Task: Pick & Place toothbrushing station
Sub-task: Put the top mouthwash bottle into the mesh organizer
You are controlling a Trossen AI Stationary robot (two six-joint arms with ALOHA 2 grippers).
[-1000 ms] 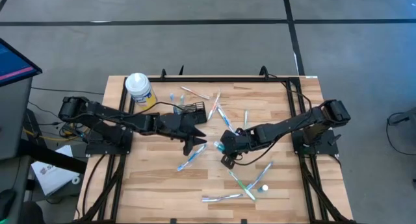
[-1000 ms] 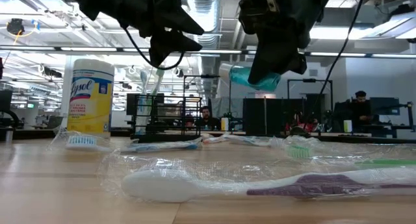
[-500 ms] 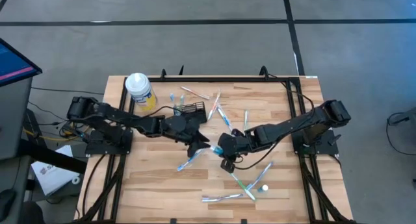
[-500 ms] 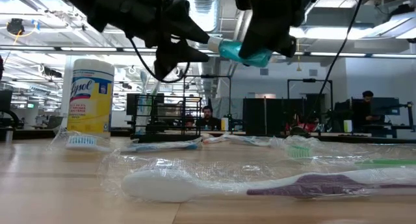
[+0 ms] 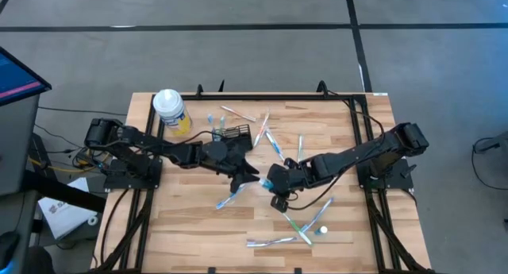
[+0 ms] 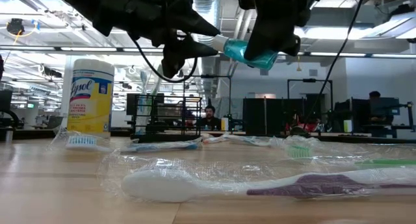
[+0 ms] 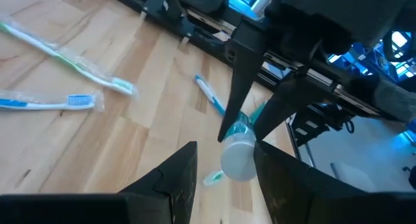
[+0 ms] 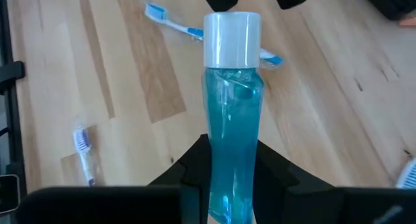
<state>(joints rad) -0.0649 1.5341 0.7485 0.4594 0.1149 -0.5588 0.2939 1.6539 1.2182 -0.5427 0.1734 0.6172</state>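
The right hand (image 8: 231,178) is gripping a blue bottle (image 8: 231,113) by its lower body above the middle of the bench (image 5: 349,226), holding it out nearly level with its white cap (image 7: 238,160) pointing toward the left hand (image 7: 224,160). That left hand's fingers are standing spread on either side of the cap, apparently not yet closing on it, so the bottle's long axis is running straight from one hand into the other, which looks like a handover in the making. The toothbrushing station (image 5: 233,135), a small black wire caddy, is sitting on the bench toward the back, just behind the left hand and clearly nearer to the left arm than to the right; a yellow canister (image 5: 171,112) is standing further along at the back corner. The wooden surface is lying scattered with wrapped toothbrushes (image 5: 232,197), several of them below and between the two hands. Beyond the bench, an open workshop with desks, screens and a few seated people is showing in the low view.
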